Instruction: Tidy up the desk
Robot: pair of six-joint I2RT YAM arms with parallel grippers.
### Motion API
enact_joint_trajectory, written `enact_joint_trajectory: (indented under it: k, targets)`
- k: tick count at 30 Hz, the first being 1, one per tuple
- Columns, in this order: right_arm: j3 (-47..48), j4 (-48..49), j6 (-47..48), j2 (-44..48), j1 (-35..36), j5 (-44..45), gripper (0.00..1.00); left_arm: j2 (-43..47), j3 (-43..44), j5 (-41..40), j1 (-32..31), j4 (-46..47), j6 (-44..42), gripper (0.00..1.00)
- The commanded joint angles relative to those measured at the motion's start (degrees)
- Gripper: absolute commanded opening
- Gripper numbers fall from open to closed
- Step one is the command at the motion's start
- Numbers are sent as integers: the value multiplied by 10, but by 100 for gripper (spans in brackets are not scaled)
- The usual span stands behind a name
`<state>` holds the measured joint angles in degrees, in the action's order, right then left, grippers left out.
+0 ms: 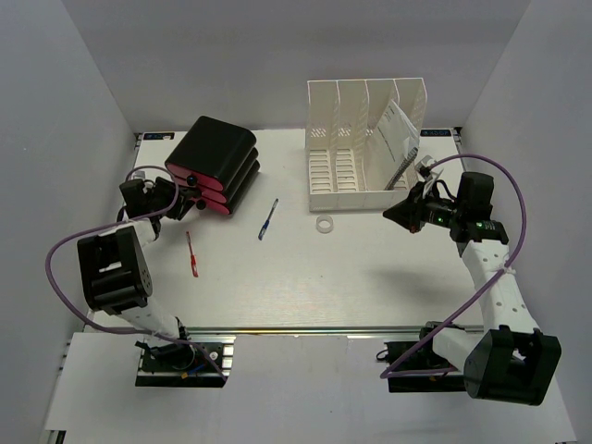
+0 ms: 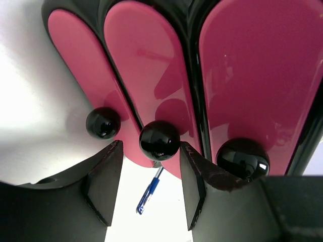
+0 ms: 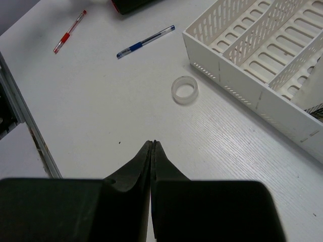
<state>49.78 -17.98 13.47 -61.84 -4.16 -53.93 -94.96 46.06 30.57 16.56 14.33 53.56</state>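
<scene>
counter (image 1: 370, 277): white top filling the enclosure between the grey walls, its silver rail (image 1: 324, 329) along the near edge, just ahead of the arm bases.

done, as judged: little. one sheaf of papers (image 1: 396, 139) stands tilted in the right-hand slot of the white file rack (image 1: 365, 143) at the back right; the other slots look empty. the black-and-pink drawer unit (image 1: 215, 165) sits at the back left, skewed to the counter's edges.

outstanding: a blue pen (image 1: 268, 219) and a red pen (image 1: 191, 253) lie loose and apart on the open surface, the blue one between the unit and the rack, the red one in front of the unit. a clear tape roll (image 1: 325, 225) lies just in front of the rack, not touching it.

left gripper (image 2: 150, 161): released, jaws apart, the middle drawer knob (image 2: 159, 140) just beyond the tips; nothing held. it is likely lined up to work that drawer.

right gripper (image 3: 153, 146): clenched on nothing, hanging above the counter near the tape roll and the rack's front right corner.

assessment: early stage; every small item is yet to be put away.
</scene>
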Motion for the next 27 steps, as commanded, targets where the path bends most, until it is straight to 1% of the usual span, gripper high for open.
enact_joint_trajectory:
  k: [1,7,11,15,18,23,25,27]
  targets:
    - [2,0,9,-2,-3,0,1,-4,-2,11,3,35,1,58]
    - [1,0,9,-5,-3,1,1,-11,-6,11,3,59,9,57]
    - [1,0,9,-5,-3,2,1,-17,-11,16,3,75,12,53]
    - [1,0,9,-6,-3,2,1,-20,-20,16,3,88,16,48]
    - [1,0,9,-6,-3,3,1,-23,-26,20,3,96,19,41]
    - [1,0,9,-6,-4,3,1,-16,-33,22,3,98,19,24]
    - [1,0,9,-6,-3,4,1,-8,-40,22,3,94,16,19]
    - [1,0,10,-7,-4,4,1,12,-50,19,3,91,15,17]
